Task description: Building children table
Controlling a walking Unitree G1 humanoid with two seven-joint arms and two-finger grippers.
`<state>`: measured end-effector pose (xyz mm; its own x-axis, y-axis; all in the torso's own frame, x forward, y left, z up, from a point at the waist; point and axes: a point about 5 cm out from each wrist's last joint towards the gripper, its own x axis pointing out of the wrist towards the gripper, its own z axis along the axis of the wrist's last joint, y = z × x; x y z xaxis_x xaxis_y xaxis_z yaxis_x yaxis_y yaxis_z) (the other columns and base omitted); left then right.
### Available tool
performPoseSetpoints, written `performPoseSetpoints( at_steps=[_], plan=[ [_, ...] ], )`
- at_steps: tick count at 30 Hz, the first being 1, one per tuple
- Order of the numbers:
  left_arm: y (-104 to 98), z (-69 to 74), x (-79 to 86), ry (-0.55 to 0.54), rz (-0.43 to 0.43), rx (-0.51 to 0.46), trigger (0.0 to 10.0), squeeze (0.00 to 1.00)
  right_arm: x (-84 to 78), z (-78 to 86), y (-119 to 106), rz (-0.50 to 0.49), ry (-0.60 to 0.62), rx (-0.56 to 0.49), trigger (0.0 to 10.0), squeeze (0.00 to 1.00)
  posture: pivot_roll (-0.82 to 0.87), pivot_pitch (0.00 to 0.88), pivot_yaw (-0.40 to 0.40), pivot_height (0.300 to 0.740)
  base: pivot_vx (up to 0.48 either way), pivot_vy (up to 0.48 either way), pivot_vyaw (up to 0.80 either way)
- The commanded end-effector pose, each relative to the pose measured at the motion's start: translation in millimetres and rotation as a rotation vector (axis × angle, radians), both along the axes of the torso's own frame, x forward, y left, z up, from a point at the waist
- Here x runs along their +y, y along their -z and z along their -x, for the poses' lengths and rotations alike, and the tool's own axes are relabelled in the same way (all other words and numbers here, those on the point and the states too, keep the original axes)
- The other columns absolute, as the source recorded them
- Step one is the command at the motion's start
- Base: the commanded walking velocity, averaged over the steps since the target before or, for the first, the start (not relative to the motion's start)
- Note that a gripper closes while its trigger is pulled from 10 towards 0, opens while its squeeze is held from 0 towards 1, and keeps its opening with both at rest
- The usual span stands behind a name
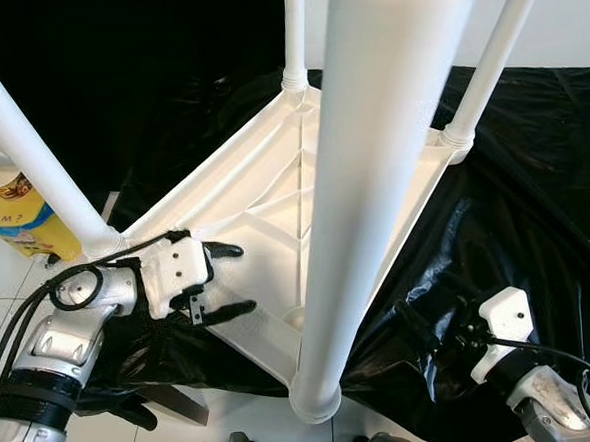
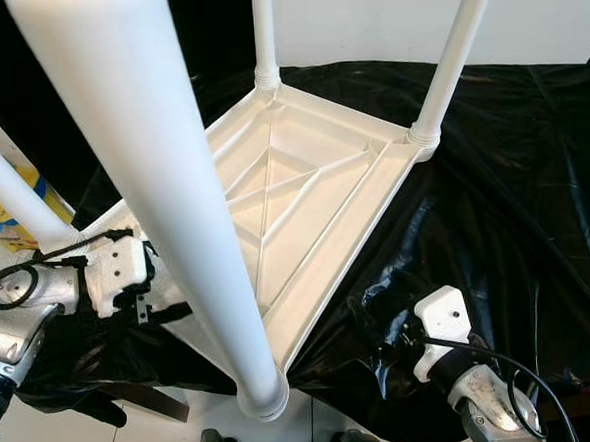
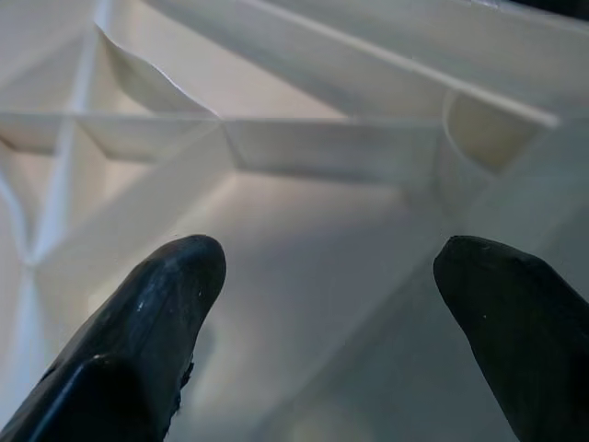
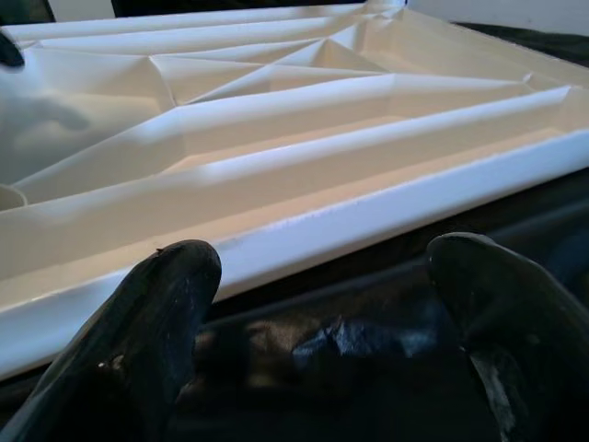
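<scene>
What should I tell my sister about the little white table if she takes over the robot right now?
Left gripper: fingers open, over the ribbed underside of the upside-down white plastic tabletop, holding nothing.
Right gripper: fingers open, low above the black plastic sheet, beside the tabletop's edge, not touching it.
Done: four white round legs stand in the corner sockets; the nearest leg points up at the camera.
Left: probably checking the legs are tight, then turning the table upright.

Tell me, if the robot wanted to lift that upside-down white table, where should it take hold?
Probably the rim of the table top: it is a thin raised edge lying on the black sheet, narrow enough for two fingers. The left gripper, open, already sits over the near edge; the right gripper, open, faces the right-hand rim. The legs look narrow enough too.
</scene>
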<state>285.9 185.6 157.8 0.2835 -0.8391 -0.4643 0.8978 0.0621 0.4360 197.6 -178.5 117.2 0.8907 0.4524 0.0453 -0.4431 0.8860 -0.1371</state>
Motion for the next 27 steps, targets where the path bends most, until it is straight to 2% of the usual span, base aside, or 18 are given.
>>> performPoseSetpoints(
  at_steps=[1,2,4,5,9,12,14,15,16,19,22,27],
  plan=[
    [12,-0.6,0.2,0.021,-0.073,0.016,10.0,0.00,-8.2,-4.5,2,0.020,0.021,0.020,10.0,0.00,0.01,0.132,-0.026,0.740,0.000,0.000,0.00],
    [19,-7.9,-2.3,-0.007,-0.118,-0.007,10.0,0.00,-10.5,-10.2,0,0.025,0.034,0.008,10.0,0.00,0.00,0.134,-0.026,0.740,0.000,0.000,0.00],
    [23,-12.8,-4.1,-0.025,-0.149,-0.026,10.0,0.00,-12.0,-13.9,-1,0.027,0.042,0.001,10.0,0.00,0.00,0.134,-0.026,0.740,0.000,0.000,0.00],
    [28,-26.0,-8.3,-0.102,-0.186,-0.059,10.0,0.00,-11.7,-18.6,-4,0.022,0.051,-0.009,10.0,0.00,0.00,0.133,-0.025,0.740,0.000,0.000,0.00],
    [26,-36.3,-13.5,-0.165,-0.169,-0.073,10.0,0.00,-9.2,-20.1,-5,0.015,0.050,-0.012,10.0,0.00,0.00,0.133,-0.025,0.740,0.000,0.000,0.00],
    [24,-49.3,-21.4,-0.237,-0.134,-0.085,10.0,0.00,-5.3,-21.9,-4,-0.002,0.054,-0.013,10.0,0.00,-0.01,0.133,-0.027,0.740,0.000,0.000,0.00],
    [19,-62.4,-26.6,-0.325,-0.087,-0.102,10.0,0.00,-2.8,-23.0,-4,-0.018,0.061,-0.014,10.0,0.00,-0.01,0.131,-0.028,0.740,0.000,0.000,0.00],
    [19,-62.4,-26.6,-0.325,-0.087,-0.102,10.0,0.00,-2.8,-23.0,-4,-0.018,0.061,-0.014,10.0,0.00,-0.01,0.131,-0.028,0.740,0.000,0.000,0.00],
    [13,-73.5,-32.1,-0.407,-0.032,-0.121,10.0,0.00,-1.5,-25.1,-4,-0.033,0.076,-0.015,10.0,0.00,-0.02,0.127,-0.030,0.740,0.000,0.000,0.00],
    [12,-77.1,-33.8,-0.429,-0.017,-0.127,10.0,0.00,-1.4,-26.3,-4,-0.037,0.082,-0.016,10.0,0.00,-0.02,0.127,-0.030,0.740,0.000,0.000,0.00],
    [2,-89.3,-45.5,-0.518,0.068,-0.162,10.0,0.00,-0.2,-31.0,-5,-0.055,0.100,-0.021,10.0,0.00,-0.02,0.122,-0.032,0.740,0.000,0.000,0.00],
    [-6,-95.6,-55.3,-0.565,0.139,-0.179,10.0,0.00,1.5,-33.1,-6,-0.062,0.106,-0.026,10.0,0.00,-0.01,0.115,-0.039,0.740,0.000,0.000,0.00]
  ],
)
